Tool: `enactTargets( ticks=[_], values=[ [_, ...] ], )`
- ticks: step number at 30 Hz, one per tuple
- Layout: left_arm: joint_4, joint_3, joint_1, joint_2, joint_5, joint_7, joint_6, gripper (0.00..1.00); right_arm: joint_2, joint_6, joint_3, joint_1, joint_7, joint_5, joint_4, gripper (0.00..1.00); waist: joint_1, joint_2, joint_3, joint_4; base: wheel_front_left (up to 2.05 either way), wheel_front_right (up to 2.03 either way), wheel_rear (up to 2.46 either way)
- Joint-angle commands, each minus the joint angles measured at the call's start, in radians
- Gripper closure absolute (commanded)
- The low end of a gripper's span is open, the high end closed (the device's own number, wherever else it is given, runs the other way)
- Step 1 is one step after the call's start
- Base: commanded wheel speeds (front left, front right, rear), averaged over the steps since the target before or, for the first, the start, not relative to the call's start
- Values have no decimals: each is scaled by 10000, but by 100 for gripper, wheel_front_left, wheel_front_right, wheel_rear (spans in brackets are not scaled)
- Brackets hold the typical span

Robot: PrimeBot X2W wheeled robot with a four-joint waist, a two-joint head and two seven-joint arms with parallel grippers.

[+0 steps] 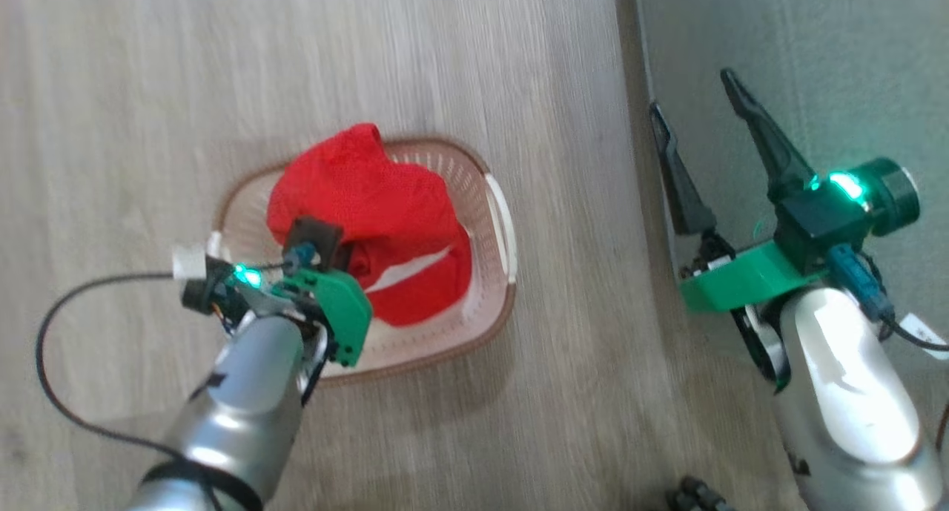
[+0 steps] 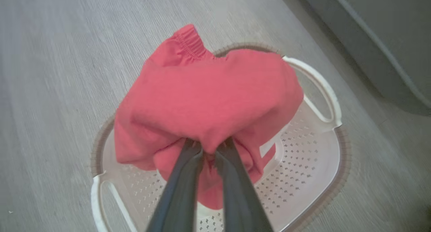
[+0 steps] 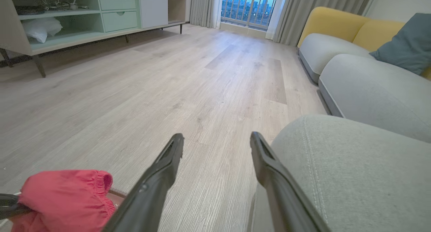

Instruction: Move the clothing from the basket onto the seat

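A bunched bright red garment (image 1: 363,214) hangs over the cream perforated basket (image 1: 495,296) on the wooden floor. My left gripper (image 2: 208,149) is shut on the near fold of this clothing (image 2: 208,100), which is lifted off the basket (image 2: 303,158) floor. More red fabric with a white strip (image 1: 415,270) lies underneath. My right gripper (image 1: 693,103) stands open with nothing between its fingers, at the left edge of the grey-green seat (image 1: 815,66). In the right wrist view the seat (image 3: 353,171) lies to the right of that gripper (image 3: 217,142), the red clothing (image 3: 64,200) at lower left.
Pale wooden floor (image 1: 148,88) surrounds the basket. Further grey cushions (image 3: 370,90) with yellow backs and a dark pillow (image 3: 404,43) run along the right. A low green-and-white cabinet (image 3: 101,16) stands at the far left, a curtained window (image 3: 249,6) at the back. A black cable (image 1: 67,303) trails from my left wrist.
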Motion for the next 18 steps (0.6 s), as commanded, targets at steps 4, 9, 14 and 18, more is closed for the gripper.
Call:
enactTargets(
  ticks=[4,9,14,18],
  values=[
    [-1413,611,844,160,-141,-134,232,100,-79,-2,111,689,-63,121,-85,0,1,-1,-1819,549,0,0,0],
    [-3149,1224,1771,292,-190,-134,330,100,-83,-2,161,1187,-63,252,23,0,1,-1,-2748,645,0,0,0],
    [-4612,1560,2458,387,61,-134,314,100,-102,-2,159,1559,-63,313,32,0,1,-1,-3365,787,0,0,0],
    [-5860,1854,3050,383,259,-135,308,100,-168,-2,320,1875,-63,385,31,0,1,-1,-3809,925,0,0,0]
  ],
)
